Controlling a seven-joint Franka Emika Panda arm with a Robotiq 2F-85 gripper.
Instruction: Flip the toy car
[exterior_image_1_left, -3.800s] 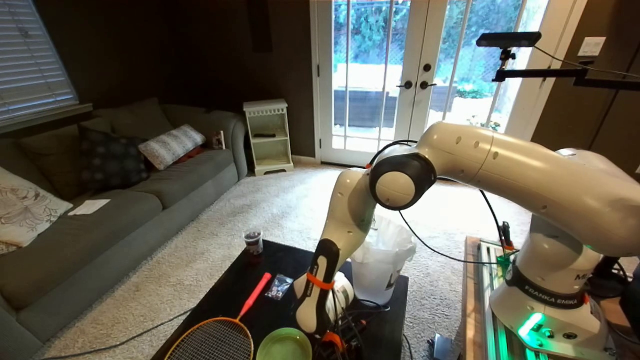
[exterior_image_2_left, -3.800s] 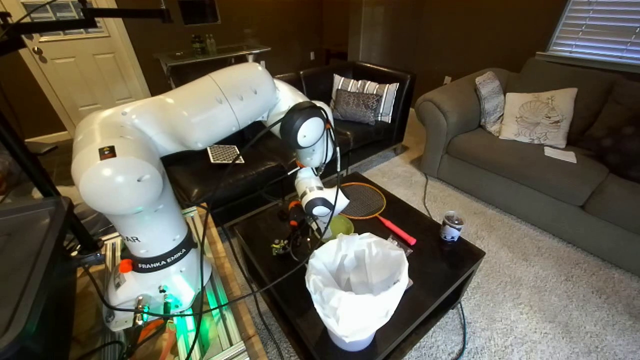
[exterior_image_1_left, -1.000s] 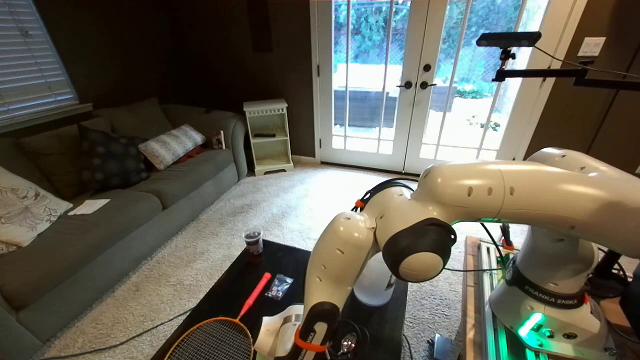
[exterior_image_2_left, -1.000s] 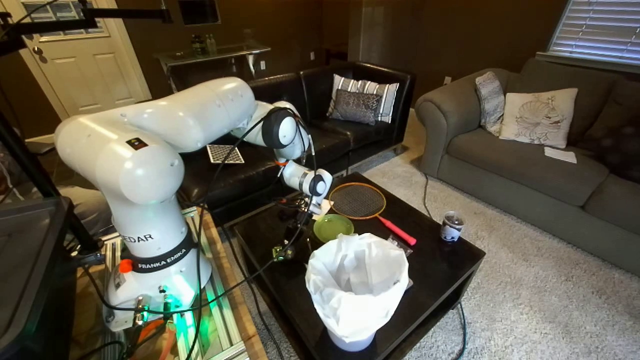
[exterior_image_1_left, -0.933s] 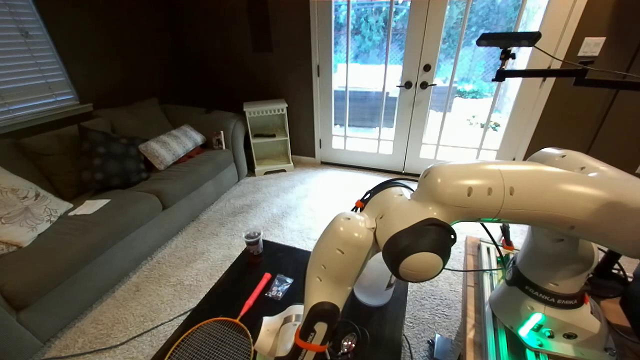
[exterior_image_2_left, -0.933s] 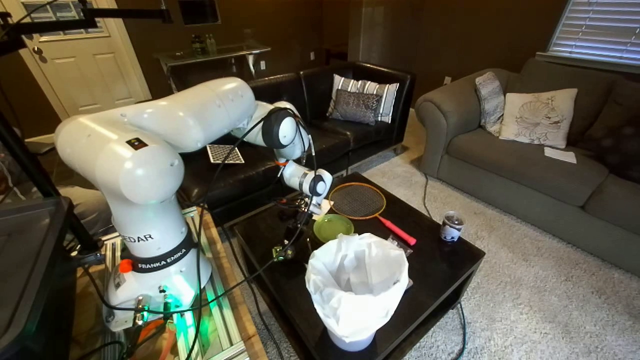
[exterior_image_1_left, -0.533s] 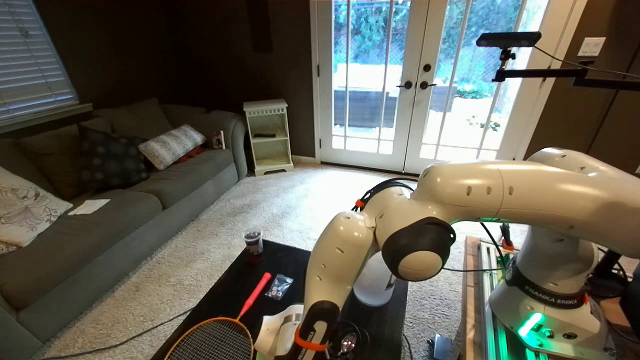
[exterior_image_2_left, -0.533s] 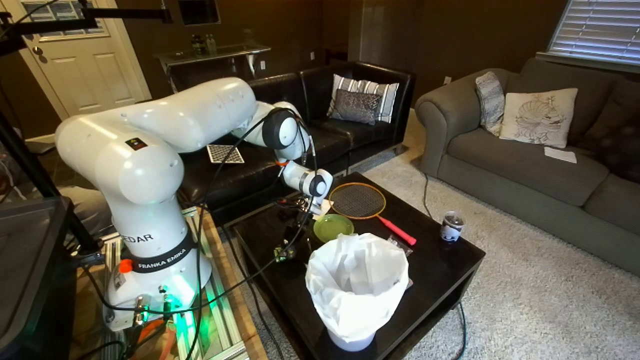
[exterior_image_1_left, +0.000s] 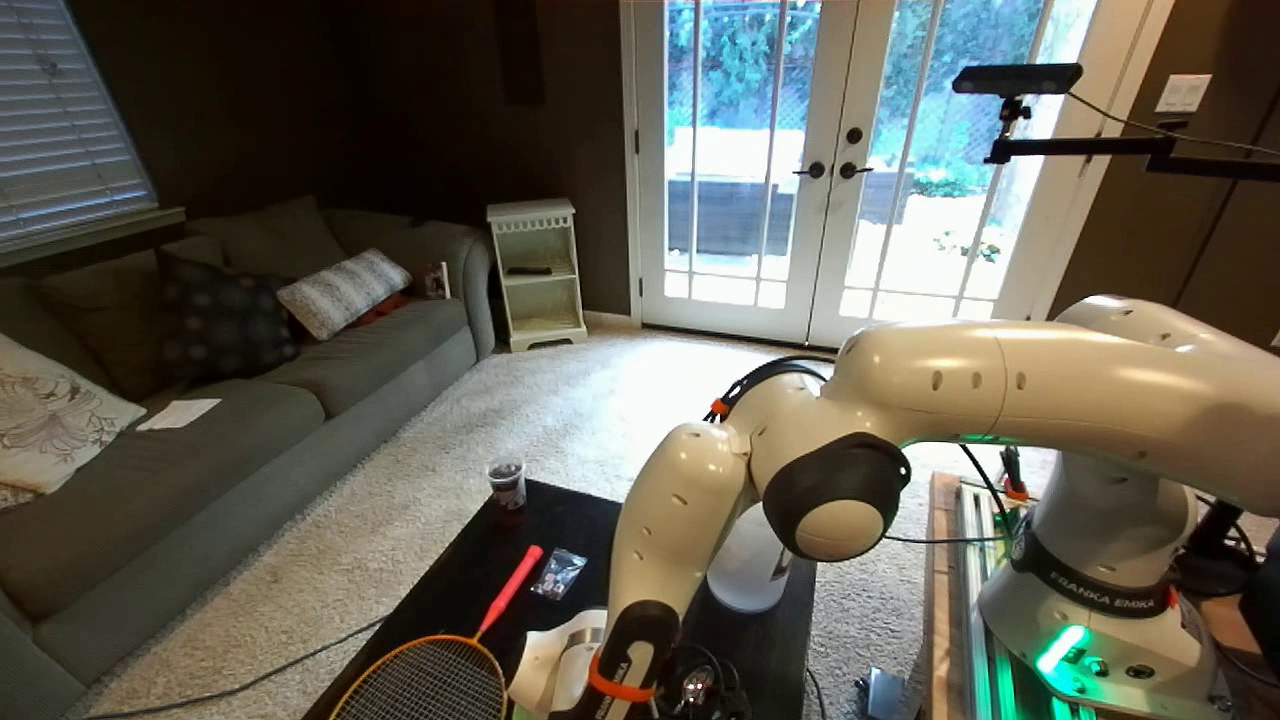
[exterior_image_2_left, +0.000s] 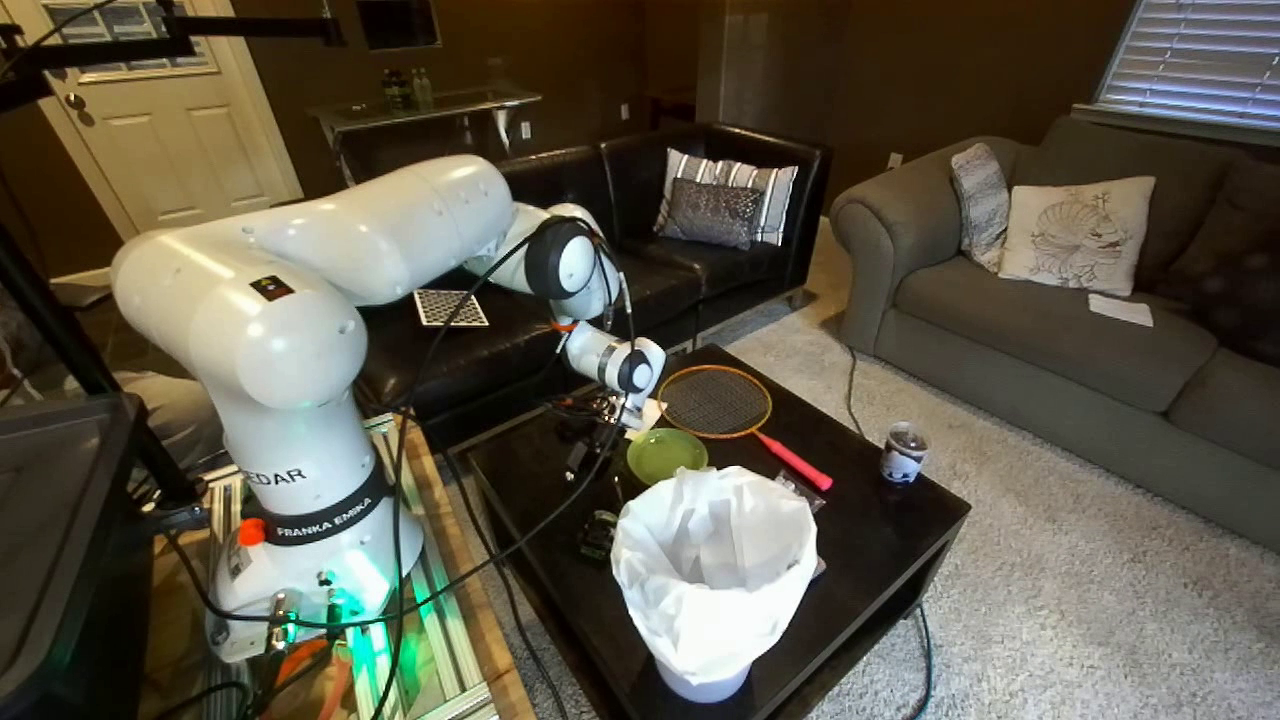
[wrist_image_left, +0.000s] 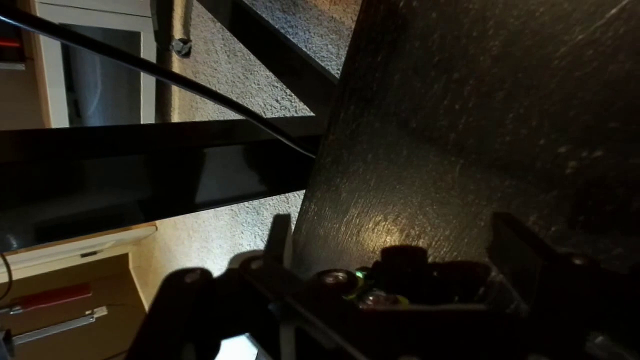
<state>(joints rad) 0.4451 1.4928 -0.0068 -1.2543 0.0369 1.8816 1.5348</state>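
The toy car (exterior_image_2_left: 598, 535), dark with small green bits, rests on the black table beside the white bin. A shiny part of the toy car (exterior_image_1_left: 697, 688) shows low in an exterior view, next to the arm. My gripper (wrist_image_left: 392, 219) stands wide open in the wrist view, with the toy car (wrist_image_left: 405, 280) dark between and below its fingers; neither finger visibly presses on it. In an exterior view the gripper (exterior_image_2_left: 578, 462) hangs low over the table, just behind the car. Poor light hides which side of the car faces up.
A green bowl (exterior_image_2_left: 667, 456) sits close to the gripper, with an orange racket (exterior_image_2_left: 715, 402) beyond it. The lined white bin (exterior_image_2_left: 715, 570) stands near the car. A cup (exterior_image_2_left: 904, 453) is at the far corner. The table edge (wrist_image_left: 320, 160) runs nearby; cables hang around the arm.
The jaws have spread and let go of the toy car, which has shifted away from the gripper toward the bin. The arm has stayed almost still over the last second.
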